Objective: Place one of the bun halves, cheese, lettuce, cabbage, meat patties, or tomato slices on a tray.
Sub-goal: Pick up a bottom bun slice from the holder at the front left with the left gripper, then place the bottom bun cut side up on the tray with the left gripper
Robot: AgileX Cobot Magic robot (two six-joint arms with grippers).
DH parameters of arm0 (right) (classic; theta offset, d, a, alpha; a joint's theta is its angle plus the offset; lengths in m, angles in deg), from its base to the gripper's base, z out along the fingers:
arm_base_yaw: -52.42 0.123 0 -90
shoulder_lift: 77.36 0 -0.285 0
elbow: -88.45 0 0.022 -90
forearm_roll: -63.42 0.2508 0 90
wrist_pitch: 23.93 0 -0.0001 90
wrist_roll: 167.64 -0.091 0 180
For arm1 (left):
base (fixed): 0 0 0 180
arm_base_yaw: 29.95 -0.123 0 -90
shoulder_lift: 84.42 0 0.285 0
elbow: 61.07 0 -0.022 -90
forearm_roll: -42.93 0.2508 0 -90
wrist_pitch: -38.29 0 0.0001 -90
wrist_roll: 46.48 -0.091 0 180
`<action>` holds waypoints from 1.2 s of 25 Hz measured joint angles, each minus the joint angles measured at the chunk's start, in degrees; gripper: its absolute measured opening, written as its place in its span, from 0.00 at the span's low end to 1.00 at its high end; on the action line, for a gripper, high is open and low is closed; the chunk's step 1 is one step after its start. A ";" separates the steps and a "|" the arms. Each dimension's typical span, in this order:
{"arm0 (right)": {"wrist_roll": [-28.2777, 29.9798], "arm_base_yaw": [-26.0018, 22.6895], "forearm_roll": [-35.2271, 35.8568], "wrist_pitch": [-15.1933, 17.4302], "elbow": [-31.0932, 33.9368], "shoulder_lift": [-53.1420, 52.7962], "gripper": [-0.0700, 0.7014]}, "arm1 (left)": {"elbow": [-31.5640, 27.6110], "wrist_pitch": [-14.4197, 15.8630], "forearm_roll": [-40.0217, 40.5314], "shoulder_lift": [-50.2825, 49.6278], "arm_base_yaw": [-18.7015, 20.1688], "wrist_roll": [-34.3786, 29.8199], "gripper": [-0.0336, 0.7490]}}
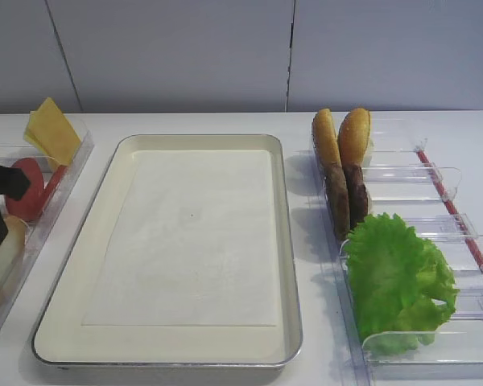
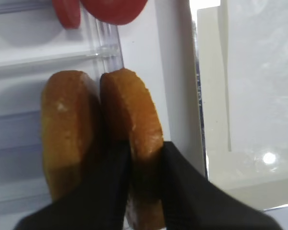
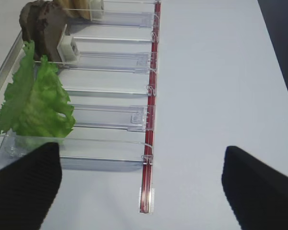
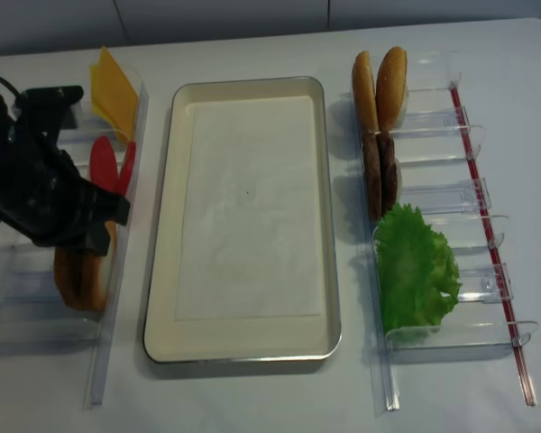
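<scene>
Left wrist: left hand [image 2: 145, 158] clamps one bun half [image 2: 134, 139], its twin [image 2: 67, 129] alongside, tomato slices [image 2: 113, 9] beyond.

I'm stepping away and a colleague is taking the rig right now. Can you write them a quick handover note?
Left gripper: shut on a bun half in the left bin, not lifted out.
Right gripper: jaws open, holding nothing, above the table beside the right bins.
Tray: only its paper liner, no food.
Left bin: cheese, tomato slices.
Right bins: two more buns, meat patties, lettuce.
Done: grasp. Left: lift the bun half, set it on the tray.
</scene>
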 joint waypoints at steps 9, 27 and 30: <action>0.00 0.00 0.00 0.12 0.00 0.00 0.99 | 3.66 3.86 1.40 2.43 0.00 1.77 0.20; 0.00 0.00 0.00 0.13 0.00 0.00 0.99 | 7.13 1.54 -14.68 5.39 0.00 -0.55 0.19; 0.00 0.00 0.00 0.13 0.00 0.00 0.99 | 5.93 -0.53 -17.93 5.39 0.98 -1.53 0.19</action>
